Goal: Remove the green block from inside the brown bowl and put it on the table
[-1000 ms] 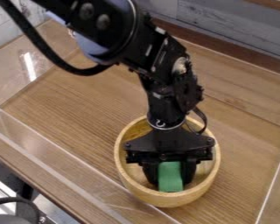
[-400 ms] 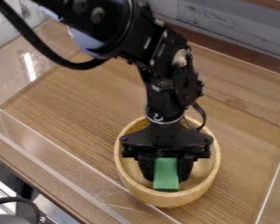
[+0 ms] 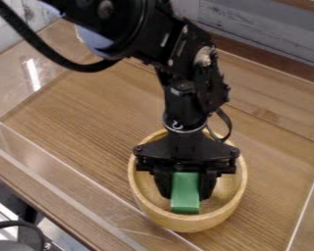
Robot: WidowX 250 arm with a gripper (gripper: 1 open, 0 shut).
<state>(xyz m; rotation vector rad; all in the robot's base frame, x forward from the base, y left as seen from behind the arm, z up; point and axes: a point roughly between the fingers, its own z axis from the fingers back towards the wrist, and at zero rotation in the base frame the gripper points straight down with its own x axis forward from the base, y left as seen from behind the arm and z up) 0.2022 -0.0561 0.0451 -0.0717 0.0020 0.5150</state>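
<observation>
A round brown bowl (image 3: pixel 150 200) sits on the table (image 3: pixel 81 123), near the front edge. It is made of light wood and has a thick rim. The black robot arm (image 3: pixel 186 88) comes down from the top of the picture and reaches straight down into the bowl. At its end is the gripper (image 3: pixel 184 178), which sits just above the middle of the bowl. The gripper's two fingers (image 3: pixel 157 176) are squeezed onto the green block (image 3: pixel 184 193). The block is a small flat green bar. It lies lengthwise between the fingers, with its near end sticking out toward the front of the bowl. I cannot tell if the block touches the bowl floor or hangs just above it. The block is the only thing inside the bowl. The table is brown wood with lines in it. Clear plastic walls (image 3: pixel 42 172) run along the edges of the table, close to the bowl at the front.
</observation>
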